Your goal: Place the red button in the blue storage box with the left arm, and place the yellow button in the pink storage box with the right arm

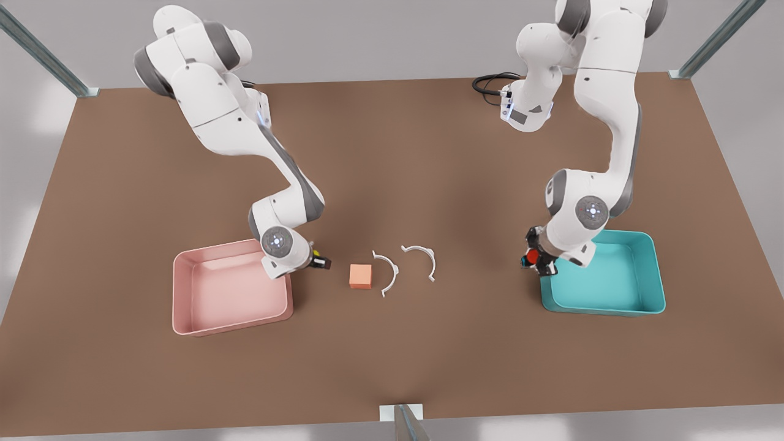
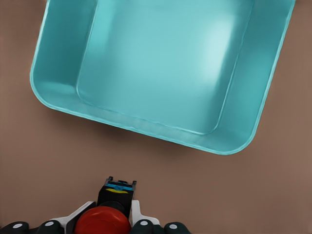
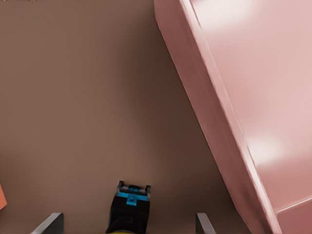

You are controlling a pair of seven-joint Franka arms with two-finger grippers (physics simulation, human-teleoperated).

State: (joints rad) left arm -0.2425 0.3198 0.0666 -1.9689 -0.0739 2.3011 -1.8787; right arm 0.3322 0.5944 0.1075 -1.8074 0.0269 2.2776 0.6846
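Left gripper [image 1: 539, 260]: at the front view's right, just off the teal tray's near corner, above the brown table; clamped on the red button, fingers [image 2: 139, 219] pressed to either side of its body in the left wrist view.
Right gripper [image 1: 318, 260]: at the front view's left, beside the pink tray's corner on the side toward the orange cube; open around the yellow button, dark fingers [image 3: 48, 223] standing wider than the button's body in the right wrist view.
Red button [image 2: 102, 222]: held between the left fingers, red cap toward the camera, black base with a blue patch pointing away; outside the teal tray, over bare table.
Yellow button [image 3: 129, 207]: between the right gripper's open fingers, black base with a blue patch seen from the wrist, a sliver of yellow cap at the frame's edge; outside the pink tray.
Blue storage box [image 1: 649, 269]: teal, flat on the table at the front view's right, nothing seen inside; its rim near the left gripper.
Pink storage box [image 1: 184, 294]: flat on the table at the front view's left, interior bare where visible.
Orange cube [image 1: 361, 275]: on the table between the trays, nearer the pink one.
White curved pieces [image 1: 422, 257]: two thin arcs lying just beside the cube, toward the teal tray.
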